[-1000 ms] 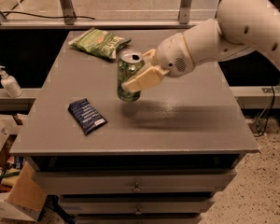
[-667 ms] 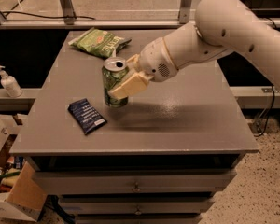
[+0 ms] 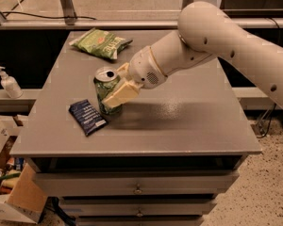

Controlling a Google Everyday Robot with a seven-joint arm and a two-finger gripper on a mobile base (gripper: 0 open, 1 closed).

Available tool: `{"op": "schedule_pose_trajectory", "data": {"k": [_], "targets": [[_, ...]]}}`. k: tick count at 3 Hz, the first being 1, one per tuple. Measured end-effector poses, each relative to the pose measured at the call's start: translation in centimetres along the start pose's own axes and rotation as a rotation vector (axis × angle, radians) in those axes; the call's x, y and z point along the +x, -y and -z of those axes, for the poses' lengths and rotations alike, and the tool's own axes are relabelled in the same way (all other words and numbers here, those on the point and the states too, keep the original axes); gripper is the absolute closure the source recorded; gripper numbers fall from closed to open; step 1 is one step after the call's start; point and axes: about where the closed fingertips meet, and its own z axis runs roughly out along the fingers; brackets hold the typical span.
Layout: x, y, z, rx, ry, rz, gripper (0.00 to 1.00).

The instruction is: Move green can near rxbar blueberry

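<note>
The green can [image 3: 104, 89] stands upright on the grey table [image 3: 188, 121], its silver top with pull tab facing up. My gripper [image 3: 117, 89] is shut on the can, with a cream finger [image 3: 119, 94] across its right side. The rxbar blueberry [image 3: 87, 117], a flat dark navy wrapper with pale text, lies on the table just left of and slightly in front of the can, close beside its base. My white arm reaches in from the upper right.
A green chip bag [image 3: 100, 42] lies at the table's back left. A hand sanitizer bottle [image 3: 8, 83] stands on a low ledge left of the table. Cardboard boxes [image 3: 14, 192] sit on the floor at lower left. Drawers run below the tabletop.
My gripper has carried the green can leftward and toward the front, down beside the rxbar blueberry. The bar and the chip bag have not moved.
</note>
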Motion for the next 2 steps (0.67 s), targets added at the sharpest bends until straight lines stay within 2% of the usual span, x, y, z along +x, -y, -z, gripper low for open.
{"op": "schedule_pose_trajectory", "data": {"k": [1,2], "targets": [[0.59,0.0,-0.95,-0.009,-0.015,-0.003,1.0],[0.91,-0.02,-1.27,-0.009,-0.021,-0.01,0.82]]}}
